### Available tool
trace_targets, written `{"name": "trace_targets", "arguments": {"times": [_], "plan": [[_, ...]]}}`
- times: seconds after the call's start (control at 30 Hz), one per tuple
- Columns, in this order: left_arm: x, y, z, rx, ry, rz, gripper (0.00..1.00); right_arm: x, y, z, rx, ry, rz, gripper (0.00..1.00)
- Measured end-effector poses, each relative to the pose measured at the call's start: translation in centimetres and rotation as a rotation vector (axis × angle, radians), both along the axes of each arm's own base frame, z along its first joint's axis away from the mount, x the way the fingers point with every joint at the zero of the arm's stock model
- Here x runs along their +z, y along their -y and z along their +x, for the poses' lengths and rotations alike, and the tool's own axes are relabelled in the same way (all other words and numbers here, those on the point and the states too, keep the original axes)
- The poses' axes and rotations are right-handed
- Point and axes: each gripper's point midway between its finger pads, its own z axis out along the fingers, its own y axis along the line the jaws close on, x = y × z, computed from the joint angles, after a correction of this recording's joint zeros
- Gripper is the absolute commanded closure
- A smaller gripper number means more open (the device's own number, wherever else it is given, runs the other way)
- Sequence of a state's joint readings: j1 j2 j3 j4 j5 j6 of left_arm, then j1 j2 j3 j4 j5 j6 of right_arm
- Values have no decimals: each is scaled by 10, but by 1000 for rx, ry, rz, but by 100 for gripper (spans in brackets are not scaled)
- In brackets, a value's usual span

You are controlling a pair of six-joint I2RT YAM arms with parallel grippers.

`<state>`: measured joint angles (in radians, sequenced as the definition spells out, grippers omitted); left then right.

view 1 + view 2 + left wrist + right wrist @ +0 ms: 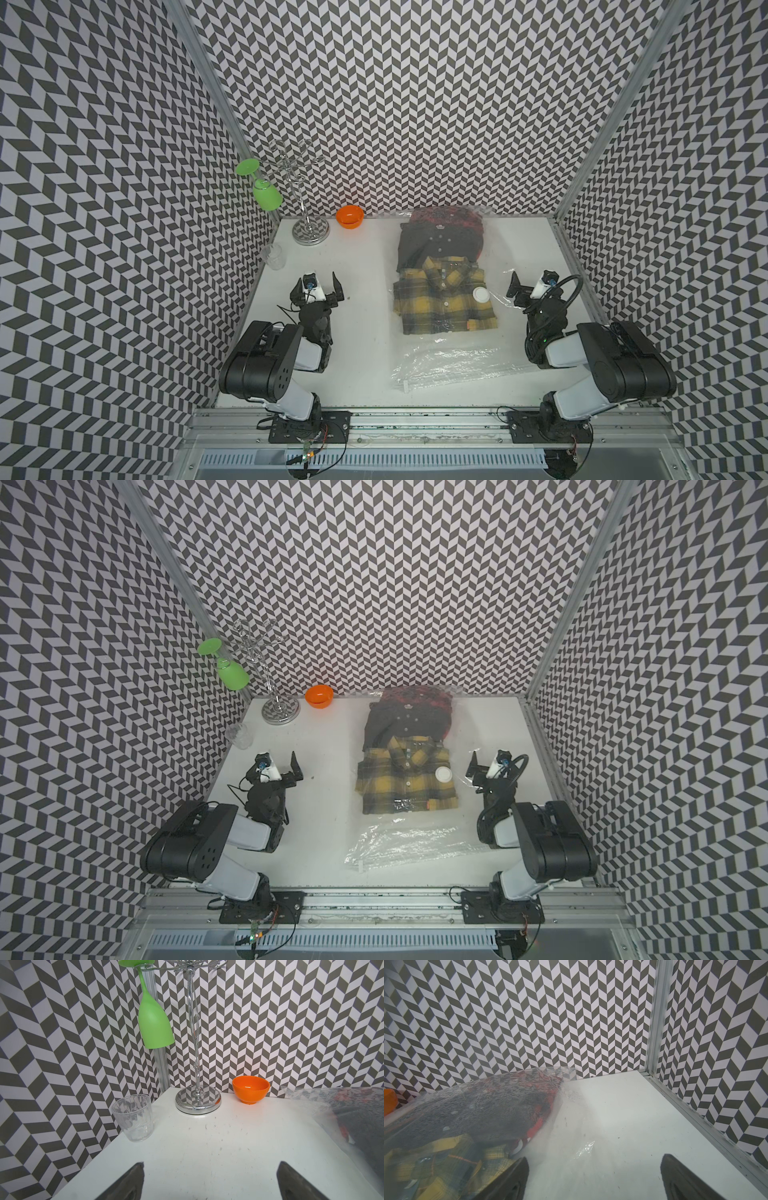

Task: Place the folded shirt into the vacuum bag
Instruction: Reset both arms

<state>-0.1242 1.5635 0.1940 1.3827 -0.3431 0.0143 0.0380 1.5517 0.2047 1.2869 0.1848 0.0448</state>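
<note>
The clear vacuum bag (pixel 457 365) (pixel 411 845) lies flat on the white table, right of centre. Under its plastic sit a yellow plaid folded shirt (pixel 444 303) (pixel 407 779), a dark grey shirt (pixel 436 245) behind it and a red one (pixel 444 216) at the far end. The round white valve (pixel 481 295) rests over the yellow shirt. The small white slider (pixel 405 386) is at the bag's near left corner. My left gripper (pixel 318 286) (pixel 211 1165) is open over bare table, left of the bag. My right gripper (pixel 532 286) (pixel 595 1160) is open at the bag's right edge, holding nothing.
In the far left corner a chrome glass rack (pixel 309 232) holds a green wine glass (pixel 266 195) upside down. An orange bowl (pixel 350 216) sits beside its base, and a clear cup (pixel 273 255) stands by the left wall. Patterned walls close in three sides.
</note>
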Motion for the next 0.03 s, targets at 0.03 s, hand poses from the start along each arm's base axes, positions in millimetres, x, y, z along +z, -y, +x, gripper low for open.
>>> {"name": "trace_targets", "arguments": {"times": [0.03], "plan": [[0,0,0,0,0,0,0,0,0,0,0,0,0,1]]}}
